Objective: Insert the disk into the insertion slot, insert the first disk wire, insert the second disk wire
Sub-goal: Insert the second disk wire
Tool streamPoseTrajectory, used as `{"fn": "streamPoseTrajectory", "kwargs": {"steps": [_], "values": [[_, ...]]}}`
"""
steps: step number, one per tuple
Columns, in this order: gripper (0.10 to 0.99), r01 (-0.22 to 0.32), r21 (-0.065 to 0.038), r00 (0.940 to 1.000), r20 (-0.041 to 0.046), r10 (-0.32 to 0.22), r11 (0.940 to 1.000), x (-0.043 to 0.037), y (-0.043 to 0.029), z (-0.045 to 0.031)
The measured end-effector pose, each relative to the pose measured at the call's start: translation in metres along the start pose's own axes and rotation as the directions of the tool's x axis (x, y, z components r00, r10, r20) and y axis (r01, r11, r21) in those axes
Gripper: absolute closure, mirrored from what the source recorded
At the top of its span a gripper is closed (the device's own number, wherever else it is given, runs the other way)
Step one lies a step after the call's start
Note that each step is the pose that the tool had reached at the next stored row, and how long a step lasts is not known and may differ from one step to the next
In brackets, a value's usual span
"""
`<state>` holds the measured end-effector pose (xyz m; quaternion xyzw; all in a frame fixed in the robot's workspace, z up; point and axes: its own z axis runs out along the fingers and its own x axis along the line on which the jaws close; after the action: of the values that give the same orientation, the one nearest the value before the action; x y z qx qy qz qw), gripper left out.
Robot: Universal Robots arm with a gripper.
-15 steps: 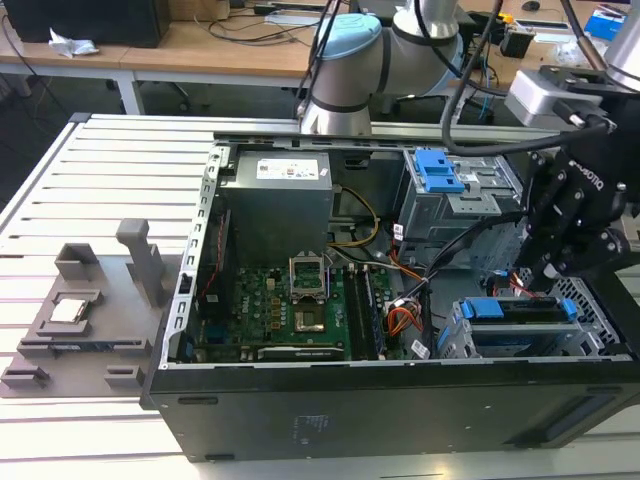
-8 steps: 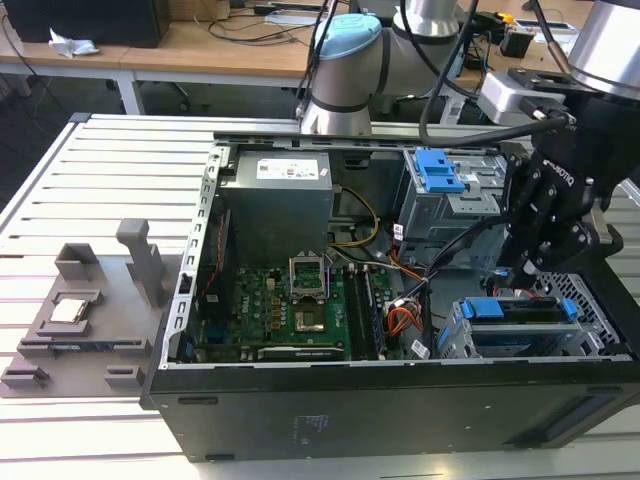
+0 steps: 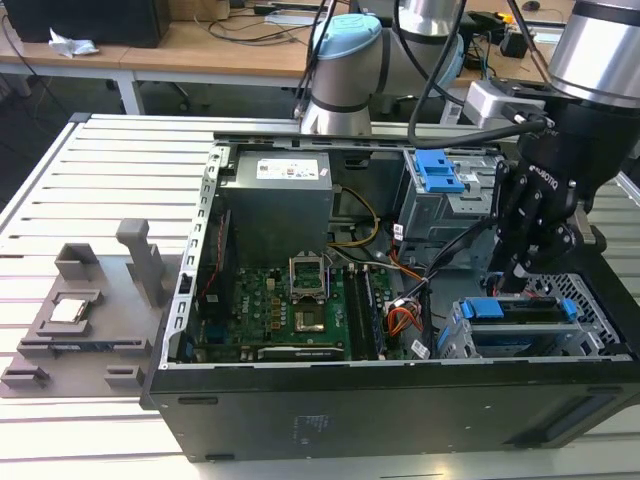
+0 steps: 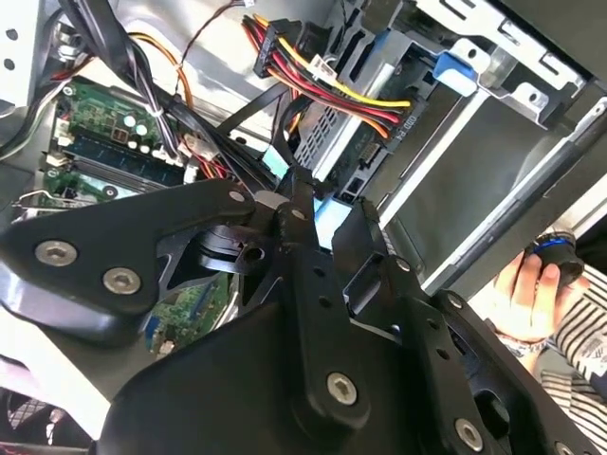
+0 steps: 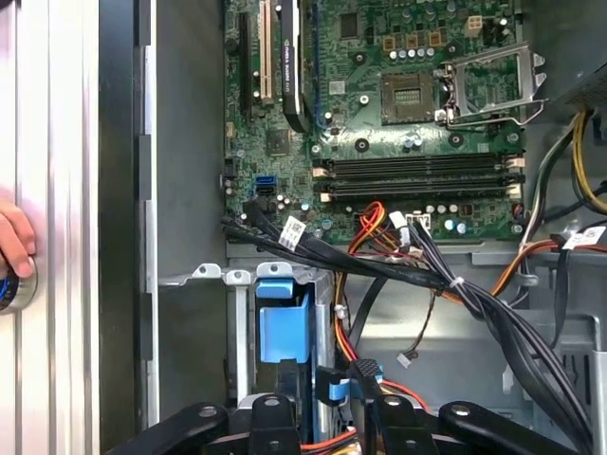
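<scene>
The disk (image 3: pixel 515 308) lies in its bright blue carrier inside the insertion slot (image 3: pixel 470 340), the low silver cage at the case's front corner on the exterior view's right. My gripper (image 3: pixel 510 280) hangs just above the disk's inner end, among the cables. In the first wrist view the blue carrier (image 5: pixel 283 318) sits in the cage just beyond my gripper (image 5: pixel 332 408). In the second wrist view my gripper (image 4: pixel 327 213) points at the cage (image 4: pixel 493 90). A black plug on red, yellow and black wires (image 4: pixel 379 109) lies against the disk's end; whether it is seated I cannot tell.
The taller grey cage with a blue bracket (image 3: pixel 440 170) stands behind the slot. A thick black cable bundle (image 5: pixel 446 280) crosses beside the motherboard (image 3: pixel 290 300). The power supply (image 3: pixel 275 200) fills the back. A person's hand (image 4: pixel 526 294) rests beside the case. A grey fixture (image 3: pixel 80 310) lies on the table.
</scene>
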<state>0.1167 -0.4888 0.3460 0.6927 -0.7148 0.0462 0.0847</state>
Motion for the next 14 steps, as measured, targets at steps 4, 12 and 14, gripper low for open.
{"fn": "streamPoseTrajectory", "kwargs": {"steps": [4,12,14], "values": [[0.725,-0.001,0.000,0.9999,-0.0100,0.001,1.0000,-0.0003,0.0003,0.0011],[0.941,-0.001,0.000,0.9999,-0.0123,0.001,1.0000,-0.0003,0.0003,0.0012],[0.941,-0.001,0.000,0.9999,-0.0131,0.001,1.0000,-0.0003,0.0003,0.0012]]}}
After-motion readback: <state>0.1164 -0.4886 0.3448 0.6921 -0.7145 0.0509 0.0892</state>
